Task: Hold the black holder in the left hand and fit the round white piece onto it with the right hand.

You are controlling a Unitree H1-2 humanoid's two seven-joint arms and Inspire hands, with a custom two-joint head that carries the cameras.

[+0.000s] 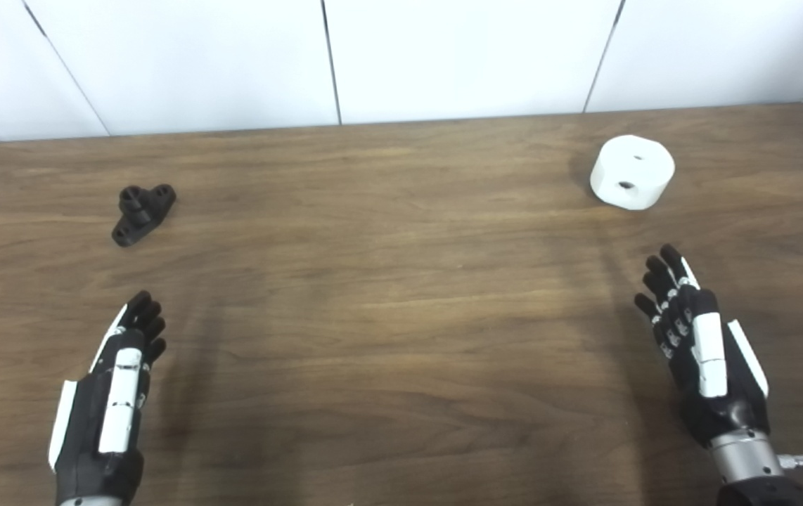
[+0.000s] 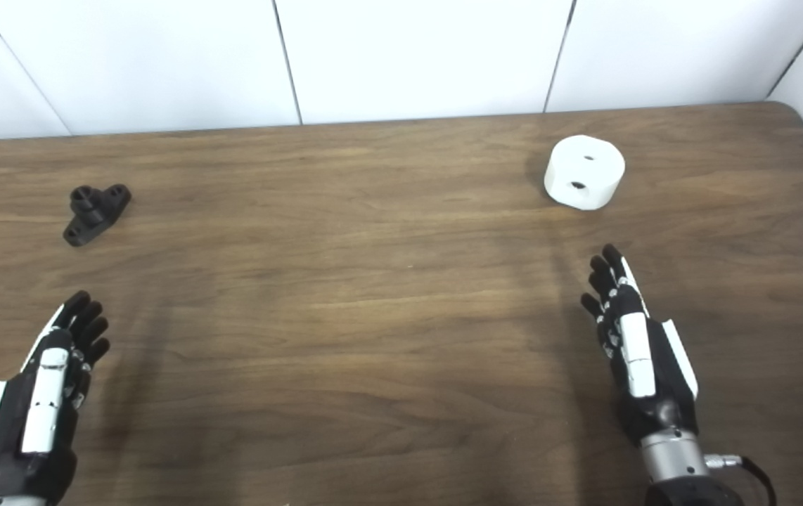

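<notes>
Left hand [image 1: 110, 393] and right hand [image 1: 700, 348] both empty with fingers extended, small black plastic holder [image 1: 143, 213] with upright peg, squat round white piece [image 1: 632, 172] with two holes, brown wooden table [image 1: 387, 281]

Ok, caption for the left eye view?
Both open hands, left and right, wait short of the black holder and round white piece.

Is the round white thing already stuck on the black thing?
No, it is off. The round white piece sits alone on the table's right side, far from the black holder on the left. Neither hand touches either.
</notes>
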